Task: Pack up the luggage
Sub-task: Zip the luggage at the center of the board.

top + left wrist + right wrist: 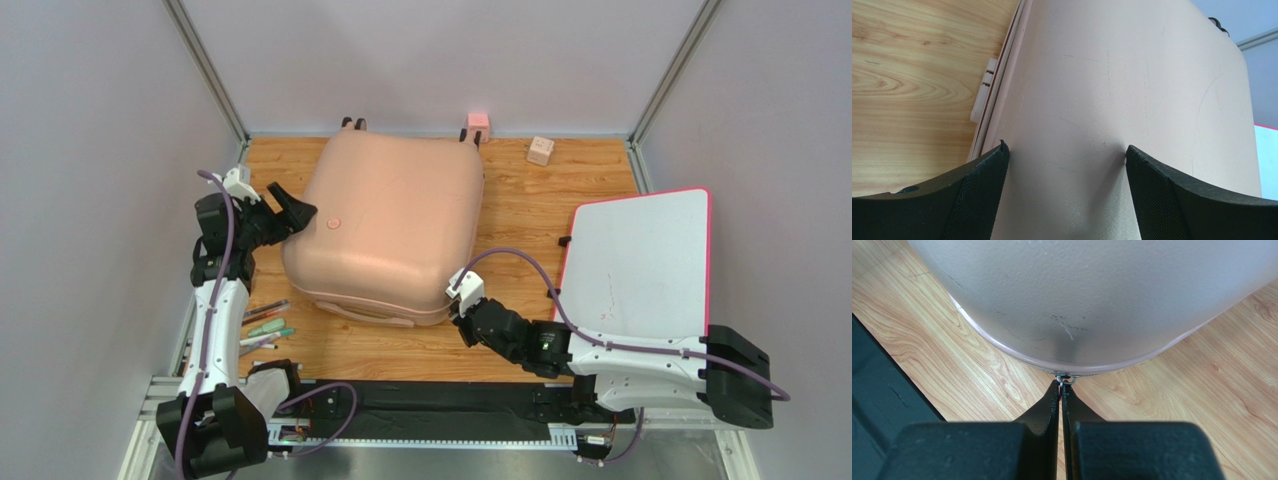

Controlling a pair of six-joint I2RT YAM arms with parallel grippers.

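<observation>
The luggage (385,225) is a pale pink hard-shell suitcase lying closed on the wooden table, two of its wheels showing at the far edge. My left gripper (293,212) is open at its left side, next to the small round emblem. In the left wrist view both black fingertips rest against the shell (1112,100), with the left gripper (1064,150) spread wide. My right gripper (455,300) is at the suitcase's near right corner. In the right wrist view the right gripper (1063,382) is shut on the metal zipper pull (1066,378) under the rounded shell (1092,295).
A flat white board with a pink rim (640,260) lies to the right. Several pens (265,325) lie by the left arm. A pink cube (478,121) and a wooden cube (540,150) sit at the back edge. A black mat (430,400) runs along the near edge.
</observation>
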